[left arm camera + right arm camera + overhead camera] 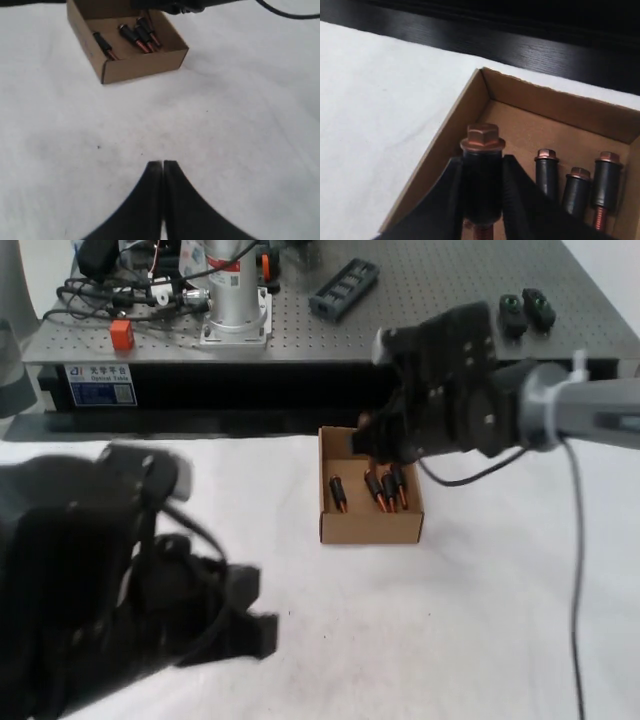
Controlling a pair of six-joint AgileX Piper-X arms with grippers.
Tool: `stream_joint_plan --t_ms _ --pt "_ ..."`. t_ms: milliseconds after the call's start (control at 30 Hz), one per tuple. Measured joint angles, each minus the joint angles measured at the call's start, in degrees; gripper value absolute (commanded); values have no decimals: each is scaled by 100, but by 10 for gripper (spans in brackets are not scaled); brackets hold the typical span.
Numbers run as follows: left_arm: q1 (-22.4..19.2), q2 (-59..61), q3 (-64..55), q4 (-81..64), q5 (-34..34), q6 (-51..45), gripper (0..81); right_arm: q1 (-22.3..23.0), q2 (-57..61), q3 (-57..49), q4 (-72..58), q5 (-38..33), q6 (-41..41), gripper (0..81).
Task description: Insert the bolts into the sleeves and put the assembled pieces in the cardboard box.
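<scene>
Right fingers [522, 200] snug around sleeved bolt [481, 182]

The right claw [378, 445] hides the cardboard box's [370, 525] far rim — the left arm [90, 580] (nearest the camera) is blurred.

The print on the blue label [100, 386] cannot be read.

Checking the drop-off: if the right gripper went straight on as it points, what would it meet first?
Probably the floor of the box: the right gripper, shut on a piece, points into it. Depth is unclear.
</scene>
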Motion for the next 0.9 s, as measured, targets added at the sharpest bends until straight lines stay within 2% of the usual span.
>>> stream_joint_plan --t_ms 100,133,300,333,400,467,533,633,667,733,833,900 --pt "0 -347 306 60 -4 -258 7 0 459 -335 140 39 0 1" --pt "0 -505 429 85 -4 -345 7 0 582 -422 184 65 0 39" --pt "0 -1354 859 438 -187 -656 7 0 960 -651 366 126 0 378" --pt "0 -1429 921 460 -250 -779 7 0 1001 -657 398 123 0 403" --pt "0 -1555 1041 496 -335 -914 7 0 1013 -655 443 123 0 382" --pt "0 -1665 1115 582 -407 -995 7 0 1013 -671 443 123 0 322" --pt "0 -1735 1136 673 -444 -1041 7 -27 975 -672 460 123 110 227" --pt "0 -1893 1137 1003 -466 -1076 7 -98 765 -606 633 -10 287 39" --pt "0 -1905 1137 1029 -464 -1091 7 -105 765 -594 641 -24 302 12" --pt "0 -2022 1137 1262 -464 -1115 7 -169 340 -345 640 -306 325 24" --pt "0 -2270 1152 1499 -464 -1120 7 -293 -1492 316 518 -646 324 24" --pt "0 -2357 1152 1527 -479 -1120 7 -307 -2448 1296 459 -701 324 24"
